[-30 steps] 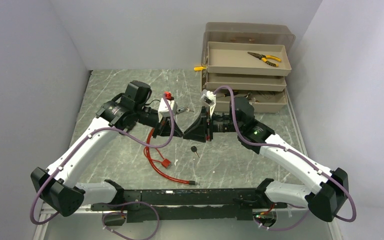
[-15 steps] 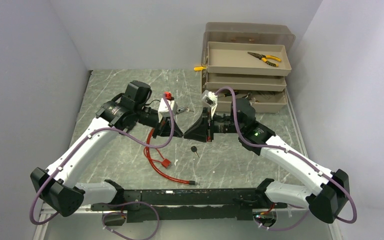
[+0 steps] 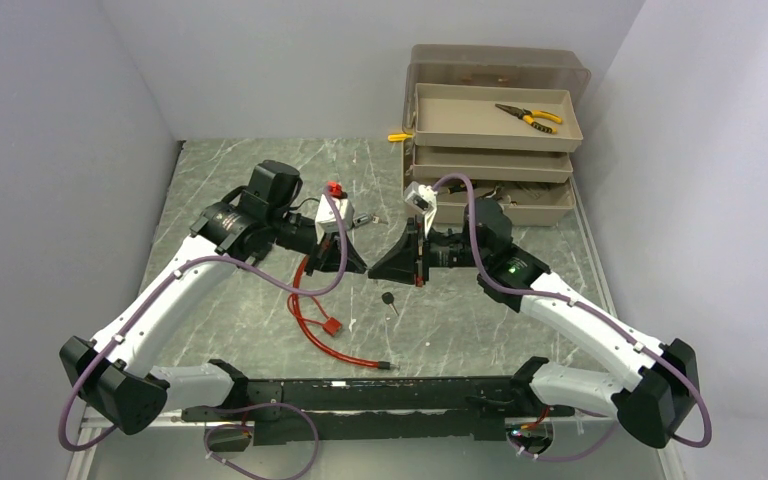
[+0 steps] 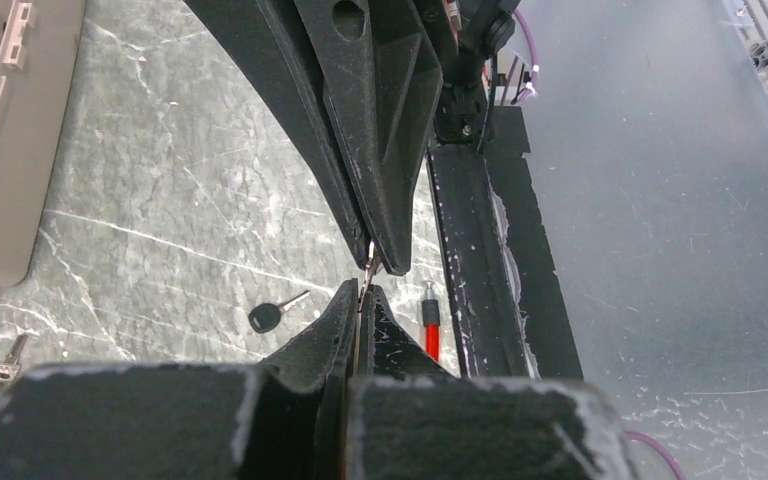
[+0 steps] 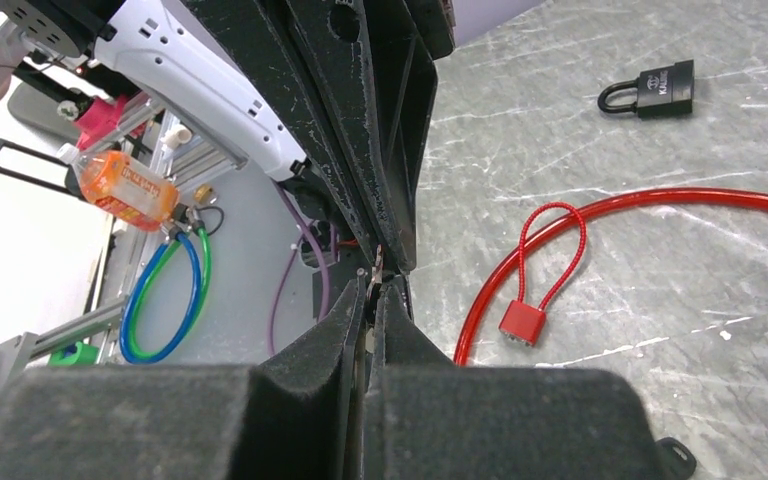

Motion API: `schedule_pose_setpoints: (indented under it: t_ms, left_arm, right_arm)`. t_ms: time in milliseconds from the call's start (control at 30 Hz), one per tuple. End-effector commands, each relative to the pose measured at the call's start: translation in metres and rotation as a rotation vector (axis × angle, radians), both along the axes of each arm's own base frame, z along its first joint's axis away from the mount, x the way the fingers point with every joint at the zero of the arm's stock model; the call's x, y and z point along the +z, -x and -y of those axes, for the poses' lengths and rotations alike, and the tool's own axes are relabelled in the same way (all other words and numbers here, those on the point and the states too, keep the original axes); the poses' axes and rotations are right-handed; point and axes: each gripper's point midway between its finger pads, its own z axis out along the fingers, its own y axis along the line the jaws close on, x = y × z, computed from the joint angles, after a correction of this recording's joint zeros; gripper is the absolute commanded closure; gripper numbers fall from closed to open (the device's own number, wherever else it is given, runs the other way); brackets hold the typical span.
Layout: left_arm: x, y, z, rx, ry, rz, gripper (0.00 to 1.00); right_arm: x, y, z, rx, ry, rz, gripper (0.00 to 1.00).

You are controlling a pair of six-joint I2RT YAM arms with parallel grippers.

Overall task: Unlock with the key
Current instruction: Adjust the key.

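A small silvery key (image 4: pixel 370 264) hangs in the air between my two grippers, which meet tip to tip above the table's middle. My left gripper (image 3: pixel 361 268) is shut on one end of it. Facing it, my right gripper (image 3: pixel 374 272) is shut on the other end, and a sliver of the key (image 5: pixel 376 263) shows at its tips. Far off in the right wrist view a black padlock (image 5: pixel 660 90) lies on the marble. Below the grippers a second key with a black head (image 3: pixel 388 298) lies loose. A red cable lock (image 3: pixel 332 327) with its long loop rests left of that.
A tan tiered toolbox (image 3: pixel 495 150) stands open at the back right with yellow-handled pliers (image 3: pixel 528 117) in its top tray. A silvery lock end with a key in it lies behind the grippers. Grey walls enclose the table on three sides.
My right gripper's jaws have closed onto the small key. Both arms have stayed nearly where they were, tips still together.
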Motion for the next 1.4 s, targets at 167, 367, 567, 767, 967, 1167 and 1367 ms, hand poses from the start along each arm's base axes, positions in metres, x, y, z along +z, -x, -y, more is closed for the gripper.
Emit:
schedule_pose_setpoints:
  t_ms: [167, 367, 567, 767, 967, 1167, 1367]
  left_arm:
    - [-0.019, -0.011, -0.015, 0.053, -0.074, 0.131, 0.38]
    - [-0.087, -0.015, -0.052, 0.006, -0.259, 0.264, 0.01]
    - [-0.152, -0.001, -0.076, -0.154, -0.353, 0.443, 0.01]
    - [-0.2, -0.015, -0.083, -0.268, -0.43, 0.555, 0.01]
    - [-0.219, -0.028, -0.076, -0.351, -0.447, 0.53, 0.06]
    - [-0.239, -0.027, -0.072, -0.382, -0.457, 0.52, 0.11]
    - [-0.254, -0.024, -0.07, -0.419, -0.465, 0.531, 0.15]
  right_arm:
    - [0.014, -0.009, 0.013, -0.074, -0.047, 0.028, 1.0]
    - [-0.01, -0.01, 0.026, -0.136, 0.016, -0.028, 1.0]
    - [-0.031, -0.006, 0.037, -0.183, 0.057, -0.081, 1.0]
    - [-0.036, -0.004, 0.039, -0.19, 0.07, -0.096, 1.0]
    - [-0.035, -0.005, 0.039, -0.196, 0.073, -0.091, 1.0]
    - [-0.034, -0.006, 0.042, -0.214, 0.071, -0.082, 1.0]
    - [-0.034, -0.008, 0.044, -0.219, 0.068, -0.08, 1.0]
